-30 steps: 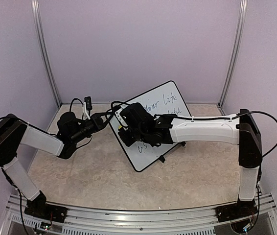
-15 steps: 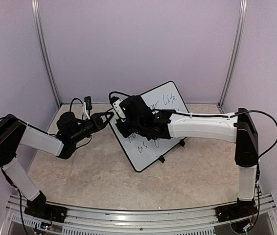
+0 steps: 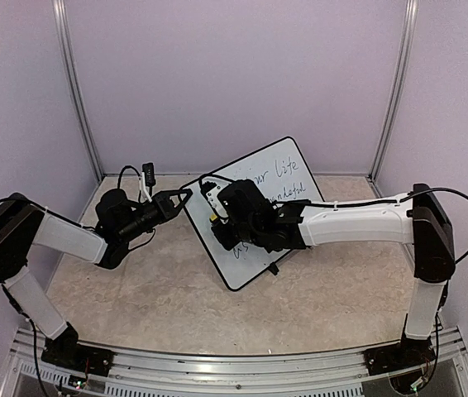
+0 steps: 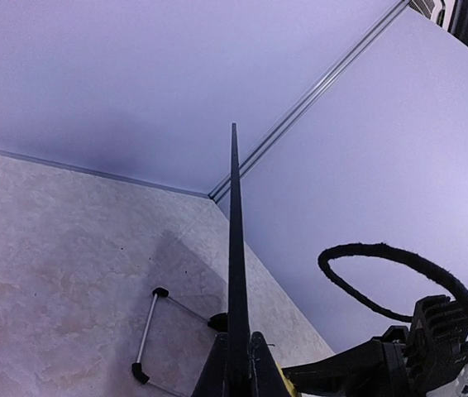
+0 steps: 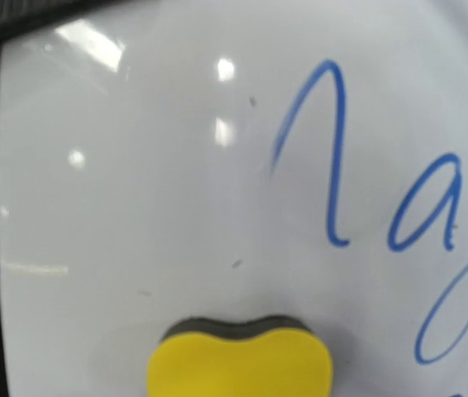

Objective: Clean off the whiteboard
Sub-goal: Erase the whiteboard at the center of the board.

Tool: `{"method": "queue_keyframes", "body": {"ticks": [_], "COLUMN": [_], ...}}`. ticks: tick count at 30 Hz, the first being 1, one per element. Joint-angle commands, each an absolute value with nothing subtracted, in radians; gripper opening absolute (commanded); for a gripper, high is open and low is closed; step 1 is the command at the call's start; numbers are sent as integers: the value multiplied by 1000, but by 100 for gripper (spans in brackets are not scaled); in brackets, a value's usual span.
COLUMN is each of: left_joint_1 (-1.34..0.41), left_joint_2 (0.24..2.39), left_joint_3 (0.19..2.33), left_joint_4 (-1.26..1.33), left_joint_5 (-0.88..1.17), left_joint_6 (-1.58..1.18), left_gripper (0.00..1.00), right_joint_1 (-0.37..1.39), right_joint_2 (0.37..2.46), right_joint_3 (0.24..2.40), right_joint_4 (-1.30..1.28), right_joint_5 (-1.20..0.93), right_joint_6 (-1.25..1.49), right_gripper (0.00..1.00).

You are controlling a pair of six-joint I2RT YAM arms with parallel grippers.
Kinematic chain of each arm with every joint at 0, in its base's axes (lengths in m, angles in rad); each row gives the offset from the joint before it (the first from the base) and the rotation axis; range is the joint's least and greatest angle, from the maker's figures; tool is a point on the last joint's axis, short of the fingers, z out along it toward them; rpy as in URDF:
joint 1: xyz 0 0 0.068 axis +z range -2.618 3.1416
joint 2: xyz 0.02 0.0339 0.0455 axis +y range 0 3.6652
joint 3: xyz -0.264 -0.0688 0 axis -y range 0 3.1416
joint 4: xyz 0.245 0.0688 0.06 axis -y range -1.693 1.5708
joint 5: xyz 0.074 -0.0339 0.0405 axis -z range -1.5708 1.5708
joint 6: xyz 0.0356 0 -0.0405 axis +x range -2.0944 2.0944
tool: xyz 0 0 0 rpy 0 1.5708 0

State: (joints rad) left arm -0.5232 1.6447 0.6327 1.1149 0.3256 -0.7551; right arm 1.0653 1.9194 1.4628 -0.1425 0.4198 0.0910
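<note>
Right wrist: right end effector [image 3: 217, 225] clamps yellow sponge block [image 5: 239, 365] against thin black-rimmed whiteboard [image 5: 135, 190]; left end effector [image 4: 236, 376] pinches rim. Risk: hard push, board poss. slips.

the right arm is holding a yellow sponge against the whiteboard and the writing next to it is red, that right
Not quite. The writing is blue, not red, as the right wrist view shows. The rest stands: the right gripper holds a yellow sponge against the whiteboard.
</note>
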Motion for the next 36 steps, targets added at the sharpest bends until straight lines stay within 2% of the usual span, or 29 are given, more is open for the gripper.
{"method": "queue_keyframes", "body": {"ticks": [1,13,16,27,31,36], "left_joint_1": [-543,-543,-543,-541,-542,-541], "left_joint_2": [1620,1616,1612,1611,1611,1608], "left_joint_3": [618,613,612,614,614,614], "left_joint_4": [1154,1154,1150,1150,1150,1149], "left_joint_5": [410,416,411,412,415,416], "left_joint_6": [-739,-735,-732,-735,-735,-732], "left_gripper": [0,0,0,0,0,0], "right_joint_1": [1050,1008,1006,1018,1024,1024], "right_joint_2": [1948,2072,2071,1934,1940,2003], "right_joint_3": [1509,1746,1726,1446,1459,1590], "right_joint_4": [-147,-154,-162,-164,-163,-162], "right_joint_5": [430,424,417,376,377,397], "right_joint_6": [61,-20,-15,86,71,13], "right_gripper": [14,15,15,14,13,14]}}
